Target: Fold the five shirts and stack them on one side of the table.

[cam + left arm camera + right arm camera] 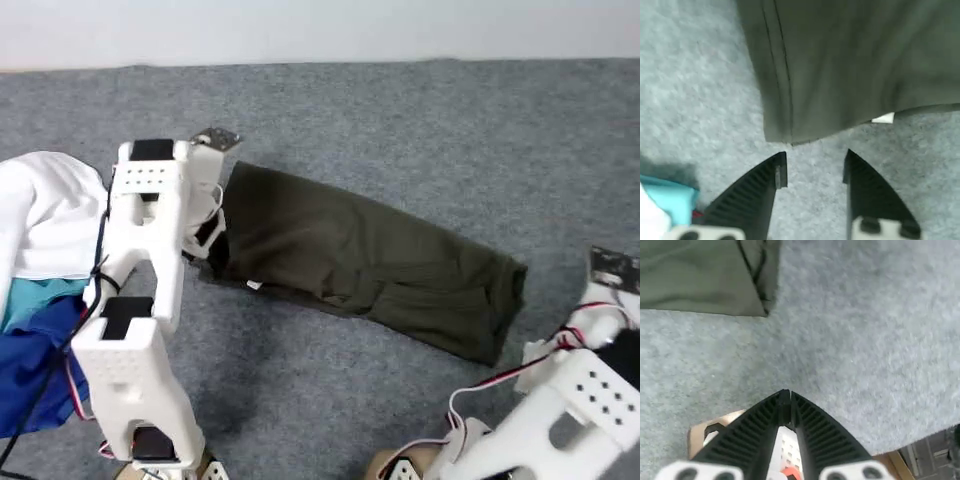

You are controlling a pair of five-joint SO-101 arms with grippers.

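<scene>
So the grey bench (420, 130) has one dark green shirt (360, 255) on it, lying as a long band that runs diagonally across the middle, flat on the felt. Over at the left edge of the high view there's a heap of other shirts: a white one (45, 215) on top, a teal one (30, 295) under it and a blue one (35, 365) nearest the camera, all bunched up rather than neat. The left arm (140, 290) stands between that heap and the green shirt, bent over the shirt's near-left end. The right arm (570, 400) sits low at the other side, just past the shirt's far end. The left tool (815, 162) is about half open, hovering over bare felt just beside the shirt's hemmed corner, not touching it. The right tool (790, 395) is pinched tight, tips together, over bare felt near the shirt's other corner. A tiny white tag (883, 118) pokes out from under the shirt's edge.
</scene>
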